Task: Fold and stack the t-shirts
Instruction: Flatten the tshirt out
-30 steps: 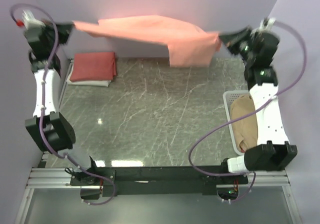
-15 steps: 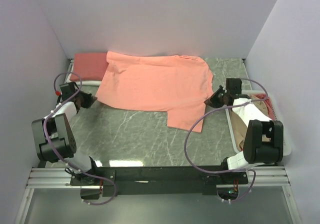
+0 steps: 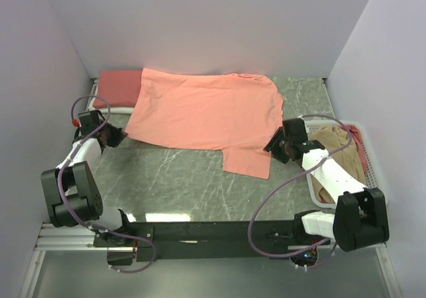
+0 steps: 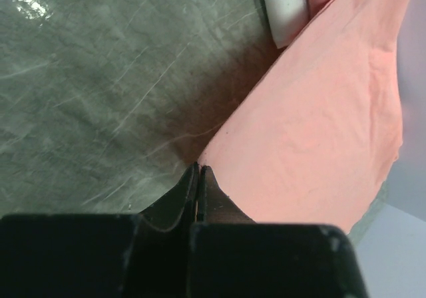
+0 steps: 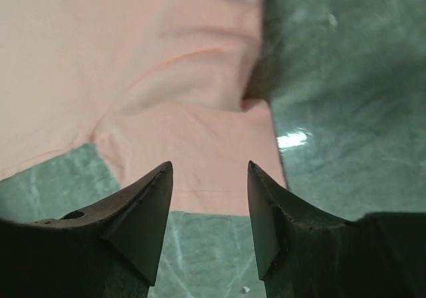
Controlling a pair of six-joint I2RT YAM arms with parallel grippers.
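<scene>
A salmon-pink t-shirt (image 3: 206,115) lies spread flat across the back of the table, one sleeve (image 3: 249,161) pointing toward me. My left gripper (image 3: 118,137) is low at its left front corner. In the left wrist view the left gripper (image 4: 200,167) is shut, and the t-shirt's (image 4: 313,145) corner runs into the tips. My right gripper (image 3: 271,143) stands open just right of the sleeve. In the right wrist view the right gripper (image 5: 208,167) has nothing between its fingers, and the sleeve (image 5: 200,151) lies flat ahead.
A folded darker pink t-shirt (image 3: 118,85) rests on a white one (image 4: 285,8) in the back left corner, partly under the spread shirt. A white lattice basket (image 3: 311,178) at the right holds a tan t-shirt (image 3: 333,148) and some pink cloth (image 3: 359,142).
The shirt hung in the air between both raised grippers; it now lies flat on the table. Both arms came down and toward me. The right gripper opened and let go.
</scene>
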